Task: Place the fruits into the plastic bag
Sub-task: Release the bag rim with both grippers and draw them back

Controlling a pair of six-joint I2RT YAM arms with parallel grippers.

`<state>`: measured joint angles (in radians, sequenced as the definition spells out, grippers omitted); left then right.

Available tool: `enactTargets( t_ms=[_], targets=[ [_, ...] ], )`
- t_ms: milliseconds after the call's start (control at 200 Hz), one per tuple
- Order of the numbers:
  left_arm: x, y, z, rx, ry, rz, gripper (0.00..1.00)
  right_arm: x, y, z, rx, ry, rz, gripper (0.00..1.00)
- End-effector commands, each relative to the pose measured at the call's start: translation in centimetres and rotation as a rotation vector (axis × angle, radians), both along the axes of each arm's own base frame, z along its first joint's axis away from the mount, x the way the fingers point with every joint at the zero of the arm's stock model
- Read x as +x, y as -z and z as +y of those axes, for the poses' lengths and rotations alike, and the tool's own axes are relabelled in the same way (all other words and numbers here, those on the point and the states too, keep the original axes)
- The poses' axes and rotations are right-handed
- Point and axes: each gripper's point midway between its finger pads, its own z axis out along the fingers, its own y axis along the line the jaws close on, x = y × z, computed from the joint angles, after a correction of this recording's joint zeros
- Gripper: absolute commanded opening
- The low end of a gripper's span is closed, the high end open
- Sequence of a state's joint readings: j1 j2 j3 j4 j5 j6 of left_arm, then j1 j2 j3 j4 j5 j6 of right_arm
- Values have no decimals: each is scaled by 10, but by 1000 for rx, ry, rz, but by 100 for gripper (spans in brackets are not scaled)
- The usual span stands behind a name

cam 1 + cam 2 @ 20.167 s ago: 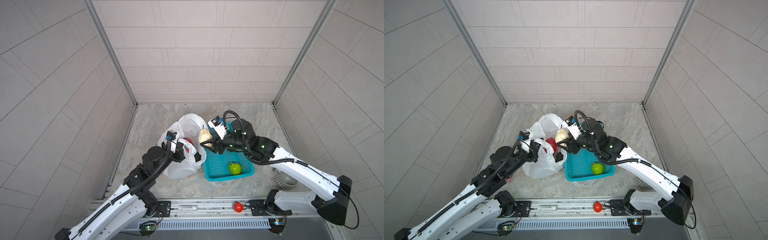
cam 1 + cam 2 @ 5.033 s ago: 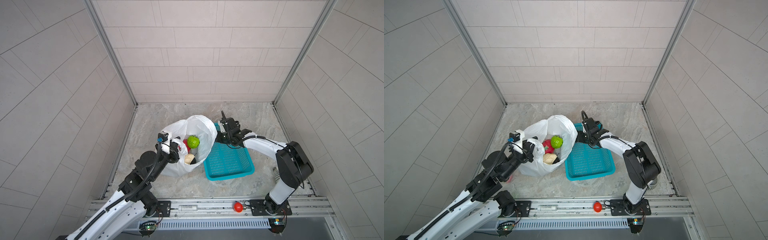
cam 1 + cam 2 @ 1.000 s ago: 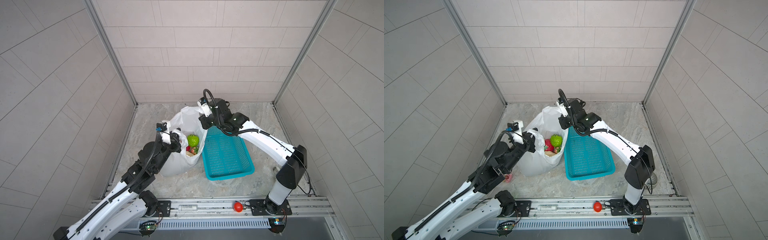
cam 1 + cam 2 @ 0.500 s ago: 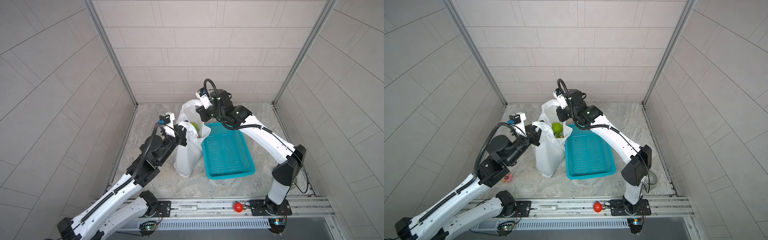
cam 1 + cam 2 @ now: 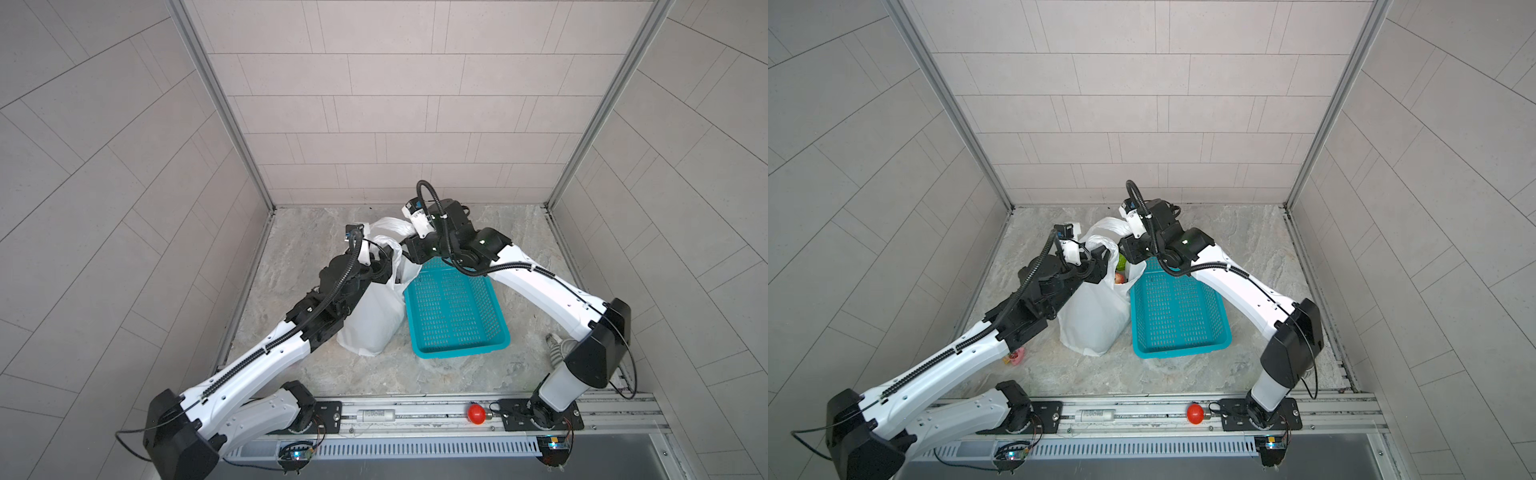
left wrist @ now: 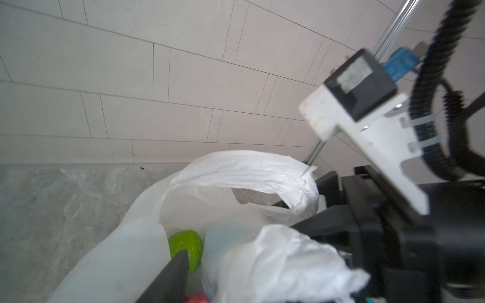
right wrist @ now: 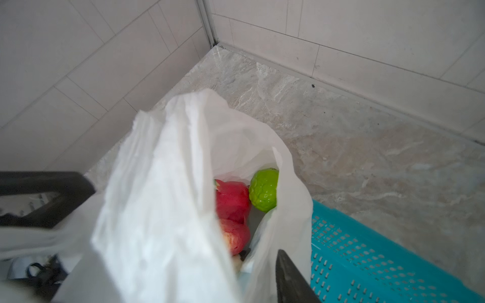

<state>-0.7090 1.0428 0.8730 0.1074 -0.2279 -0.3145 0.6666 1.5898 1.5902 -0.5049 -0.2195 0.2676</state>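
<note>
Change, both top views: half a second ago the thin white crinkly plastic bag (image 5: 374,320) stood on the floor, drawn up by its loop handles between the two arms; now it still stands upright on the grey marbled floor (image 5: 299,257), right beside the teal perforated plastic basket (image 5: 459,353).
Meaning for task: judging by this, loading looks finished and the bag is being let go.
Top-view tools: left gripper (image 5: 385,258) and right gripper (image 5: 408,249) sit at the bag's mouth, too small there to read.
Top-view containers: basket empty; bright green bumpy toy fruit (image 5: 1121,261) peeks from the bag's mouth; small pink trinket (image 5: 1016,355) lies on the floor beside the left arm, outside the bag.
Left wrist view: one dark finger (image 6: 173,278) stands clear of the bunched handle, so the left gripper looks released; the green fruit sits below it inside the bag.
Right wrist view: fingers (image 7: 288,278) are spread wide, with the handle draped loosely between them and nothing pinched; pink-red toy dragon fruit (image 7: 232,199) touches the green fruit deep in the bag; the basket corner is bare.
</note>
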Motion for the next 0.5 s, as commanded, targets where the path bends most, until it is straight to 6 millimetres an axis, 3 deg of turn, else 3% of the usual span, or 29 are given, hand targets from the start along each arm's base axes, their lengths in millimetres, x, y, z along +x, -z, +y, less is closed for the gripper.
enactTargets(
  t_ms=[0, 115, 185, 305, 495],
  targets=[
    [2, -34, 2, -11, -11, -54, 88, -5, -30, -31, 43, 86, -67, 65],
    [-6, -40, 5, -4, 7, -44, 98, -11, -28, -68, 48, 174, -68, 69],
    [-12, -37, 21, -22, -50, -17, 98, -14, -25, -93, 52, 234, -68, 69],
    [-27, -20, 42, -15, -99, 70, 98, -17, -19, -132, 66, 346, -66, 69],
    [-61, 5, 47, -12, -6, 192, 100, -16, -14, -172, 78, 471, -67, 69]
  ],
)
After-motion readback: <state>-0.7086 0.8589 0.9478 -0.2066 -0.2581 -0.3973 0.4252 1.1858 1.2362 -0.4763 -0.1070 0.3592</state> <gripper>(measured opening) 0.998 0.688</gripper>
